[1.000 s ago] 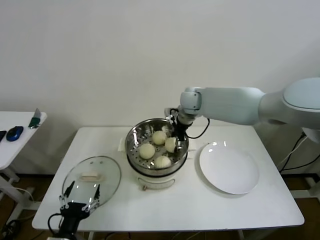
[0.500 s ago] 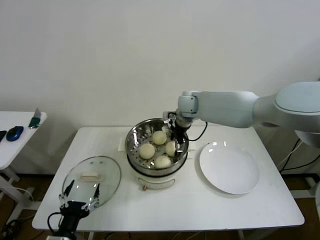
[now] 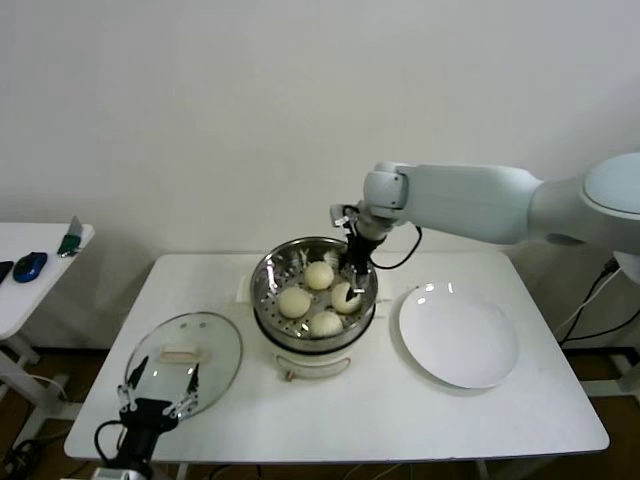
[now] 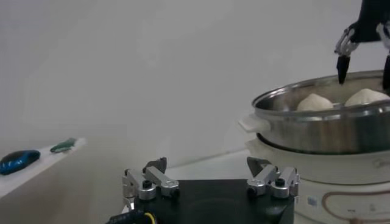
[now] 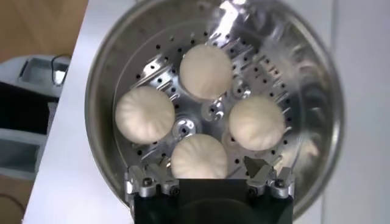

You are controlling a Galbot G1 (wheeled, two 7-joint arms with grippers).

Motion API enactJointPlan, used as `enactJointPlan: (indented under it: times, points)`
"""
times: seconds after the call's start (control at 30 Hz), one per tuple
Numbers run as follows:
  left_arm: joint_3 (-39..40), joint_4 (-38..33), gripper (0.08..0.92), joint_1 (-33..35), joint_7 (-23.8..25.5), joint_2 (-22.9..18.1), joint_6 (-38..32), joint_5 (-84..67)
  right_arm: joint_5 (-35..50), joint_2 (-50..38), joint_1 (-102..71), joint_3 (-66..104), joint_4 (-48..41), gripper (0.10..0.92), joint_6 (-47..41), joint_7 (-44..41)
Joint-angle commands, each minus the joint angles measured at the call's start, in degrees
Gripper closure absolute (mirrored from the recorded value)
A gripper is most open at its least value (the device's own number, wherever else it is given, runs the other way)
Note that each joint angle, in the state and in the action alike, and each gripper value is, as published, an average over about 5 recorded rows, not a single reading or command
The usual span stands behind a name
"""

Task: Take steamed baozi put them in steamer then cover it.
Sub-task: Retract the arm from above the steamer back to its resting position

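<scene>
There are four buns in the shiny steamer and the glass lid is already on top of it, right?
Not quite. The four buns are in the steamer, but the glass lid is not on it. The head view shows it lying on the table to the robot's left of the steamer, which is uncovered.

The right claw (image 5: 209,176) hangs over the steamer (image 5: 317,103) and looks straight down into it. Its two fingers (image 5: 146,181) are spread apart and hold nothing. Four steamed baozi (image 5: 206,70) sit in a ring on the shiny bottom, which is full of little holes. One bun sits just under the claw, between the fingers, but nothing grips it. The buns are close together. The steamer stands on the white table (image 5: 359,36).
</scene>
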Motion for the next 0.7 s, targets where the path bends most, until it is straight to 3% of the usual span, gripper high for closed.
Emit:
enactJointPlan:
  times: [0.03, 0.37, 0.7]
  points:
    - [-0.42, 0.70, 0.177, -0.27, -0.14, 0.10, -0.23, 1.52, 3.47, -11.60, -0.07, 6.01, 5.05, 0.203, 13.25, 17.76]
    - [-0.74, 0.82, 0.177, -2.33, 0.15, -0.17, 0.13, 4.08, 0.37, -26.83, -20.26, 29.08, 15.68, 0.203, 24.16, 40.18]
    - [-1.07, 0.83, 0.177, -5.33, 0.51, -0.47, 1.32, 8.26, -7.88, -36.27, -55.25, 64.62, 24.11, 0.203, 25.97, 49.71]
